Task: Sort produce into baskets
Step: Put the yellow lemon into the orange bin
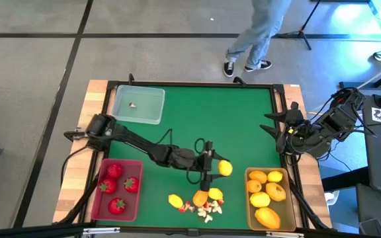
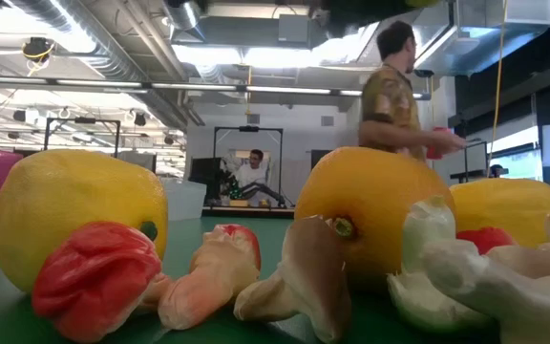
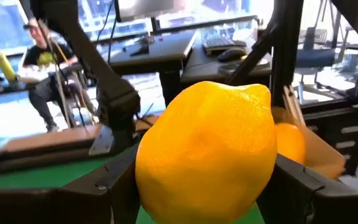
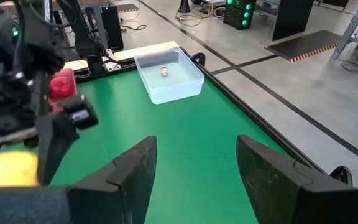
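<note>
**Q:** Where are the arms, and what are they holding?

**A:** Seen from above, the left arm reaches to the table's center. Its left gripper point(image 1: 222, 168) is clenched around a yellow lemon point(image 1: 225, 168), lifted well above the green mat point(image 1: 204, 119); the wrist camera shows the lemon point(image 3: 207, 149) filling the space between the fingers point(image 3: 114, 180). The right gripper point(image 1: 276, 125) waits at three o'clock, by the table's edge, fingers spread and holding nothing.

**Q:** How much is sorted?

**A:** A fair share, I judge. The red basket point(image 1: 96, 198) at seven o'clock holds four tomatoes point(image 1: 114, 170). The tan basket point(image 1: 249, 198) at five o'clock holds about five lemons and oranges point(image 1: 268, 217). The clear basket point(image 1: 157, 106) at eleven o'clock holds one tiny bit point(image 1: 133, 104).

**Q:** What is left?

**A:** A loose pile point(image 1: 200, 201) at six o'clock: a few yellow and orange fruits with small white-and-red bits point(image 1: 207, 210) against them. The held lemon likely belongs in the tan basket. The small bits look like most of the remaining work.
</note>
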You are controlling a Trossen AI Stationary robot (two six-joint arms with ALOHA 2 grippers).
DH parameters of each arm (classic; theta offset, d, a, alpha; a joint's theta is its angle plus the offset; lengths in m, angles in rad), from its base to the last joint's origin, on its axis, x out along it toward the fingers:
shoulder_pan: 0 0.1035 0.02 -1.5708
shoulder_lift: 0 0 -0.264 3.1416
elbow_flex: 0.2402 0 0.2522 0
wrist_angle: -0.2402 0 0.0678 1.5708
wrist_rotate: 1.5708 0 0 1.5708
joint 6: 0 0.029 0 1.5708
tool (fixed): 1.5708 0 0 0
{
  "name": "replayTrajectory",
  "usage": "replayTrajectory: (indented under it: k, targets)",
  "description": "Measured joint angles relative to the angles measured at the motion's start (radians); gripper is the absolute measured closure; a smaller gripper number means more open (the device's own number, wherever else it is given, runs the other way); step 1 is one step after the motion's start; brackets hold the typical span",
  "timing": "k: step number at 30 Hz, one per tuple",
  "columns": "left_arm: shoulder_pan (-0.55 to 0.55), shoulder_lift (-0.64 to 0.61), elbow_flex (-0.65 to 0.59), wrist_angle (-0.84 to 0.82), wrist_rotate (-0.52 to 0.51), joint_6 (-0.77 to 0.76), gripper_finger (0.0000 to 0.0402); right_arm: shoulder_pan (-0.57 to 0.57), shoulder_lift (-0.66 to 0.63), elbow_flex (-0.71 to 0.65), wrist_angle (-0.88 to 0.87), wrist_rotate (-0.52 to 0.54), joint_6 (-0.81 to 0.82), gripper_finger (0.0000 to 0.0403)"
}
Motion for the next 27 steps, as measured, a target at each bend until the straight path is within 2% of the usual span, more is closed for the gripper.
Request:
replayTrajectory:
  k: [7, 19, 27]
  targets:
    - [0.005, 0.166, 0.201, -0.002, 0.038, 0.047, 0.0154, 0.000, 0.004, 0.000, 0.000, 0.000, 0.000, 0.0182]
    - [0.057, 0.387, 0.479, -0.009, 0.115, 0.000, 0.0154, 0.000, 0.004, 0.000, -0.001, -0.010, 0.000, 0.0182]
    - [0.071, 0.481, 0.576, -0.018, 0.124, -0.012, 0.0154, 0.000, 0.004, 0.000, -0.004, -0.016, 0.000, 0.0182]
